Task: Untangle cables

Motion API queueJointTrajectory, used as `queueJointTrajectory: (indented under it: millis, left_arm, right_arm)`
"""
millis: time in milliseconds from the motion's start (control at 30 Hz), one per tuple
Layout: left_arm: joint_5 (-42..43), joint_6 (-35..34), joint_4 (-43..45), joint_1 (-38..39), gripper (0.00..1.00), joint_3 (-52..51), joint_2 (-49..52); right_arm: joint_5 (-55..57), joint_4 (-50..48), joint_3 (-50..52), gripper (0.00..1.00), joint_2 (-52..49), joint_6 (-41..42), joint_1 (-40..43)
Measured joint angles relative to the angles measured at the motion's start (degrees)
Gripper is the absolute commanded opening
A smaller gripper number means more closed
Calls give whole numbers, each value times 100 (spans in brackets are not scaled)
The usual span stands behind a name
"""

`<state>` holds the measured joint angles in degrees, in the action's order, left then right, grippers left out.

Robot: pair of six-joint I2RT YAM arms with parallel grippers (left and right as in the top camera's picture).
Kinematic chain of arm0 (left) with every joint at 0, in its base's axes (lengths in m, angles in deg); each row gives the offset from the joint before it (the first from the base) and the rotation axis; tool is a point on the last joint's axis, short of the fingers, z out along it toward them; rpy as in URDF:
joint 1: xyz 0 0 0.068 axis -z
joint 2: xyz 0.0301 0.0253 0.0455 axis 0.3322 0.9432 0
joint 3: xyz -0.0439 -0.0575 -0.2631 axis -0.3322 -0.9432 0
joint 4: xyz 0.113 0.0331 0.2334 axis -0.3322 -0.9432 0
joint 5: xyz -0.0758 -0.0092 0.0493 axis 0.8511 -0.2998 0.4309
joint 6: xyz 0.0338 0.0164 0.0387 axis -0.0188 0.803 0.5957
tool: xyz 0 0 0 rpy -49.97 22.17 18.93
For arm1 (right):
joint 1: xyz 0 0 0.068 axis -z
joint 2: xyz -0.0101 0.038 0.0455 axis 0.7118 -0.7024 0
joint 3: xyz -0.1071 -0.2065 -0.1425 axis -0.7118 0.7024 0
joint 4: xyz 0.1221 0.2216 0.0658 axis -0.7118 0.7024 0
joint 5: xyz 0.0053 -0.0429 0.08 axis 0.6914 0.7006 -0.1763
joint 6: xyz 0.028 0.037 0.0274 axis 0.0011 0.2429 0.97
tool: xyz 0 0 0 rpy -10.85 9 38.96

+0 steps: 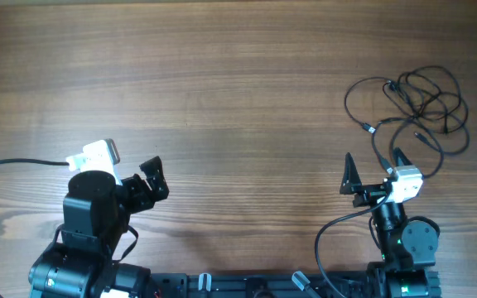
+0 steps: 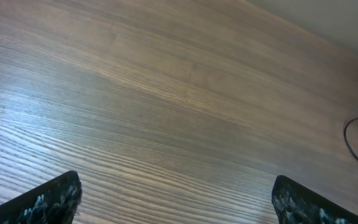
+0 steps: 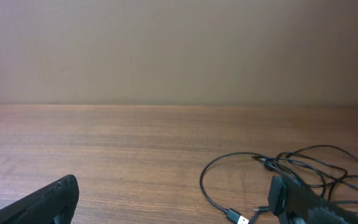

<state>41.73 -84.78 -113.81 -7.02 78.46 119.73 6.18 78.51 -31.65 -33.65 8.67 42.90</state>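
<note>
Overhead: on a wood-grain table [image 1: 222, 74], the cables [image 1: 425, 106] lie in a loose tangle at the far right corner, well apart from the left gripper [image 1: 150, 180] and just beyond the right gripper [image 1: 375, 165]. The clump's long axis runs roughly left to right, and an open loop bulges toward the table's middle. One silvery plug tip [image 1: 369, 128] points back toward the robot's side, and a strand trails down toward the gap between the right gripper's spread fingers (contact cannot be judged). A thicker black wire [image 1: 15, 163] runs off the left edge from the left arm.

Left wrist: the left gripper [image 2: 176, 208] hangs above bare wood with its fingers [image 2: 48, 199] set wide apart and holding nothing. Only a curl of the cables [image 2: 356, 146] shows at the right edge.

Right wrist: the right gripper [image 3: 173, 211] is also splayed and empty. Its right-hand finger [image 3: 316, 205] stands in front of part of the cables [image 3: 294, 163], whose loops stretch away rightward. A plug tip [image 3: 241, 219] lies on the wood just inside that finger, and a plain wall [image 3: 179, 50] is behind.
</note>
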Motion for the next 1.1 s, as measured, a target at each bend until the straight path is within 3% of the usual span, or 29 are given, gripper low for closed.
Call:
queueJointTrajectory:
  millis: [433,800,1100]
  left_arm:
    - [-72,66,142,-114,100,-144,-195]
    - [385,111,2326,-1071,100,-2422,-2035]
    - [763,109,4002,-1331,100,-3875,-3211]
  right_arm:
    - [0,2,0,100,0,0,0]
    - [0,2,0,100,2,-2,0]
    - [0,0,0,100,4,-2,0]
